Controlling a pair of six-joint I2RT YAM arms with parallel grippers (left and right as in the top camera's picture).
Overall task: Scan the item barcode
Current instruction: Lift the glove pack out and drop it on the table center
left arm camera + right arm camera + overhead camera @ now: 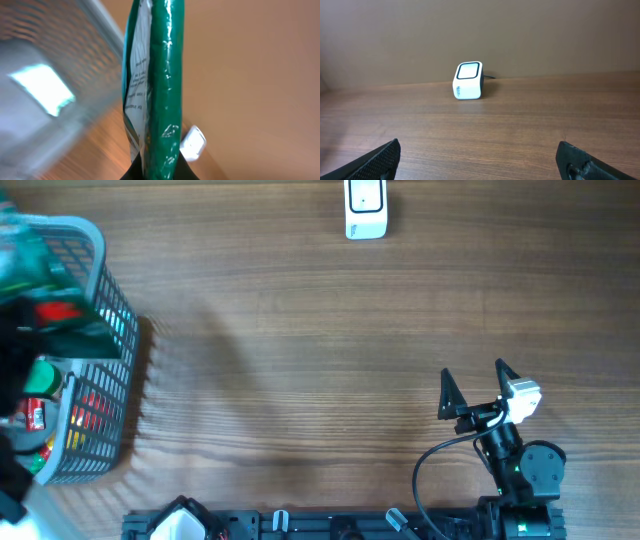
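l gripper (159, 173) clamped on green pouch (167, 75), r gripper (474, 373) apart.
edge-held, your pouch may twist, barcode missing scanner (365, 208).

left gripper (159, 174) clamped on a green pouch (165, 90), right gripper (472, 376) held low, jaws spread wide

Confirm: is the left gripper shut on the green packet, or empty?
Shut on it: the green packet stands edge-on, its base clamped in the left gripper.
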